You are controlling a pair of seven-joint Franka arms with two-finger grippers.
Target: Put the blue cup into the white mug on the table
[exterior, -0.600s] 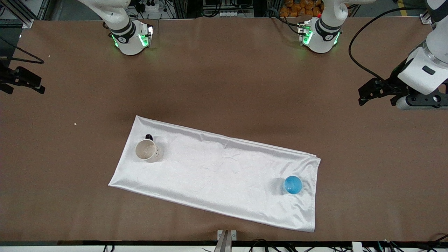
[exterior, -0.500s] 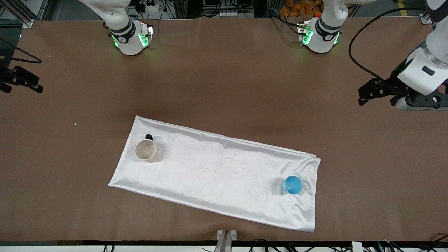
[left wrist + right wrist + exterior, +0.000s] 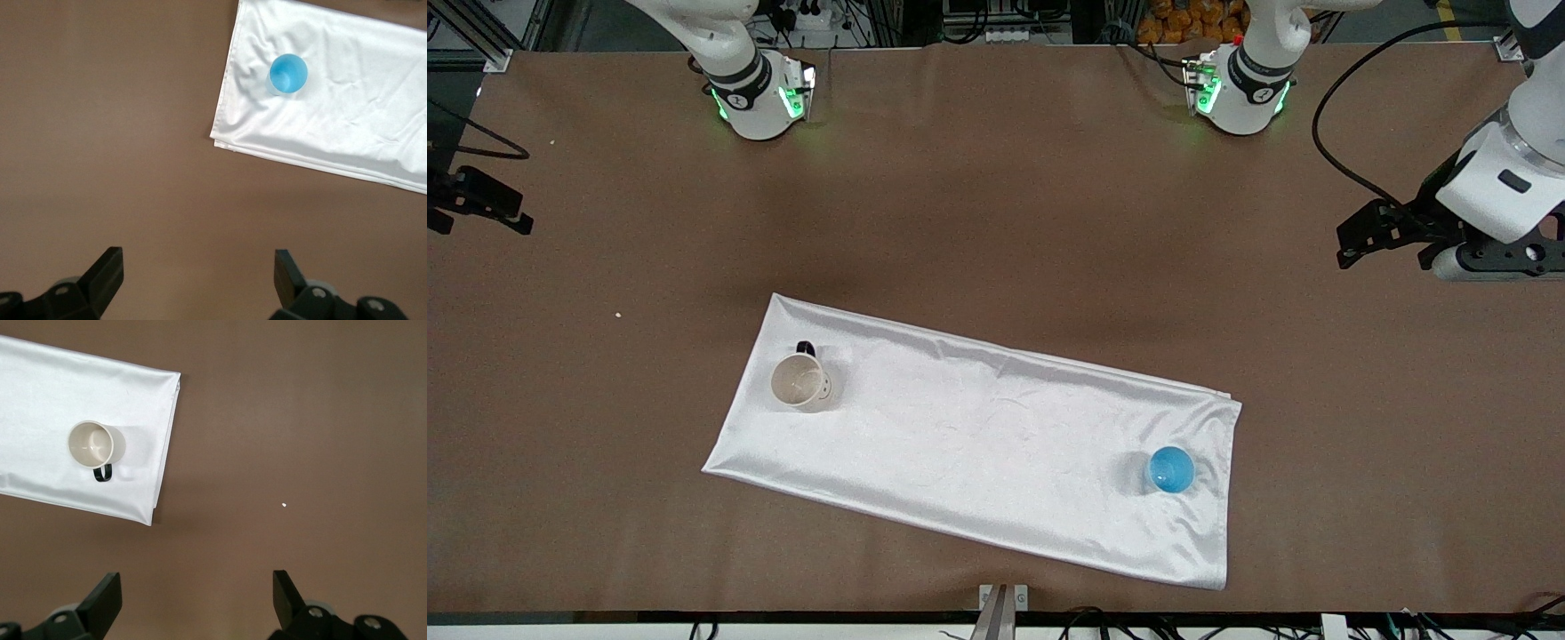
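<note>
The small, round, bright-blue plastic cup (image 3: pixel 1170 469) stands upright, mouth up, on the shiny white rectangular cloth (image 3: pixel 978 444), near the cloth's corner toward the left arm's end of the large matte brown table (image 3: pixel 996 204). The small white cylindrical mug (image 3: pixel 799 381) with its black handle stands upright on the same cloth, well apart from the cup, toward the right arm's end.

The left gripper (image 3: pixel 1374 233) hangs over bare table at its own end, its 2 fingers spread wide with nothing between them (the left wrist view shows the cup (image 3: pixel 288 73) well ahead of them). The right gripper (image 3: pixel 476 200) hangs over bare table at its own end, also spread and empty.

The left arm is clearly the nearer to the cup, so the pickup looks like its job; no grasp has begun.
</note>
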